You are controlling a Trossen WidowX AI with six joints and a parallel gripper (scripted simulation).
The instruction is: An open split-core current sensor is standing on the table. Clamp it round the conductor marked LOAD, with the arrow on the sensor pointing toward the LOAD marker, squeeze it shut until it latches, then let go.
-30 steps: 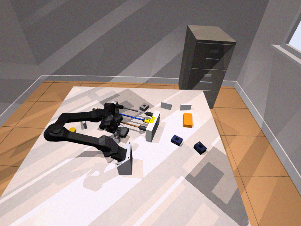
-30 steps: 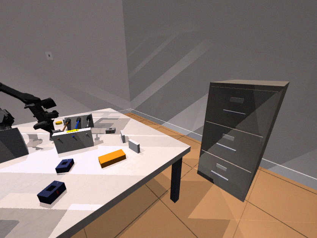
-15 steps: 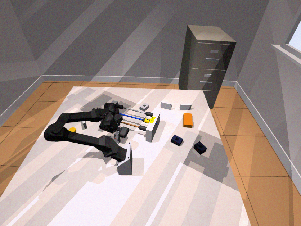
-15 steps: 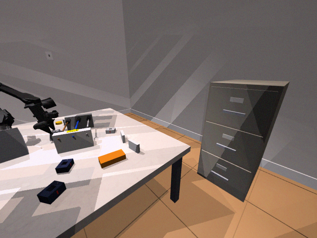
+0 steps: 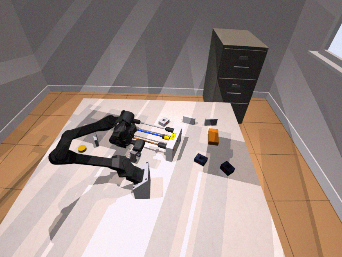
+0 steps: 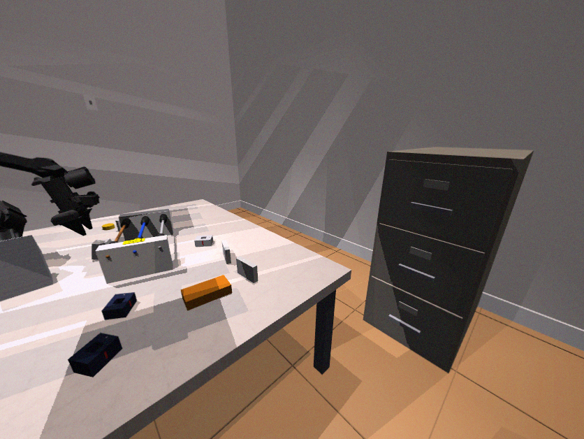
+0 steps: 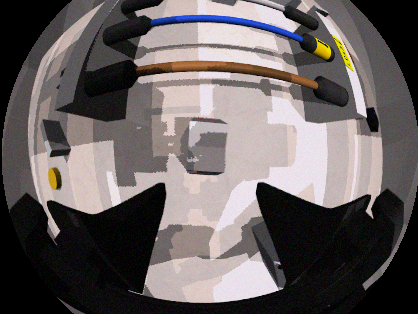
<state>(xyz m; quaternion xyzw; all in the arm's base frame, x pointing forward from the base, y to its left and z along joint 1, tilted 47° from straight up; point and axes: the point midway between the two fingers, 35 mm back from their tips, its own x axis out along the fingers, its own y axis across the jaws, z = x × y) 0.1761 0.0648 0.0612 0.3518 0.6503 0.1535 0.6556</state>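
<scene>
Apparently grey, boxy sensor, red-marked, upright, off the conductors

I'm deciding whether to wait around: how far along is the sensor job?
Done: nothing visible yet; no sensor sits round the blue wire, which has the yellow tag.

In hand: the claw is open and empty, with the grey sensor on the table ahead.

Left: grasp, fit with arrow toward the tag, latch, release.

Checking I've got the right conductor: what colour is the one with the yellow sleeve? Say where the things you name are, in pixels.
Blue point(image 5: 149, 133) point(image 6: 142, 229) point(image 7: 220, 19); the wrist view shows it best.
</scene>
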